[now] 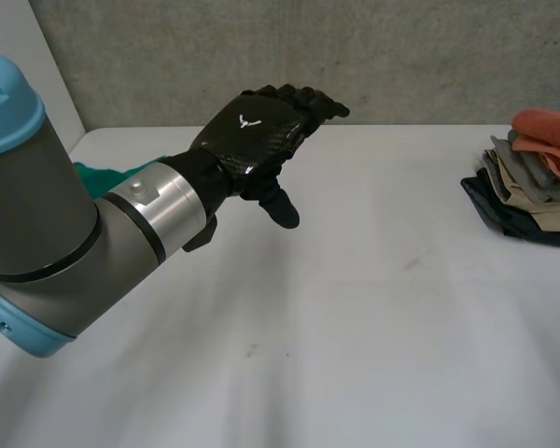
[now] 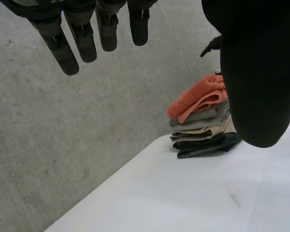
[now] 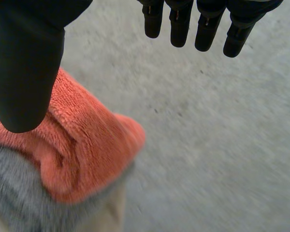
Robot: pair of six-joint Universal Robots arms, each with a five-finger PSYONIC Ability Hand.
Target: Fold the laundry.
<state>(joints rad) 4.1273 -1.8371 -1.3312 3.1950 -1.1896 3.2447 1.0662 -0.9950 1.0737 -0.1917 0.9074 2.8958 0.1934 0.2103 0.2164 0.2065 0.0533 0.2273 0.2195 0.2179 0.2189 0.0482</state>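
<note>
Fingers (image 2: 63, 53) of the left hand (image 1: 252, 131) hang straight, well apart from the thumb, gripping nothing. The hand is raised clear of the table (image 1: 355, 327), palm turned toward the stack (image 2: 203, 137) across the table.

Right hand (image 3: 24, 72): fingers straight, thumb spread, nothing held. It hovers just over the orange towel (image 3: 87, 154), which lies under its thumb as the stack's top layer, with a grey layer beneath. Contact with the towel cannot be determined.

Assessment: the stack looks folded and finished. The piece left to do appears to be the teal cloth (image 1: 98, 175), bunched behind the left forearm near the table edge on that side. Step in hand, as judged: reach the left hand to that cloth and draw it onto open table.
- The hand should come down on a corner or edge, not the bunched middle.
- It should pinch a single layer and drag the cloth flat before any fold.
- The right hand should lift straight up off the towel so the stack is not disturbed.

Room: the table below and ahead of the left hand is bare and looks ample for spreading the cloth.

Limits:
- the wall (image 1: 355, 56) beyond the left fingertips;
- the table edge beside the teal cloth;
- the stack under the right hand, near the wall-side edge.
</note>
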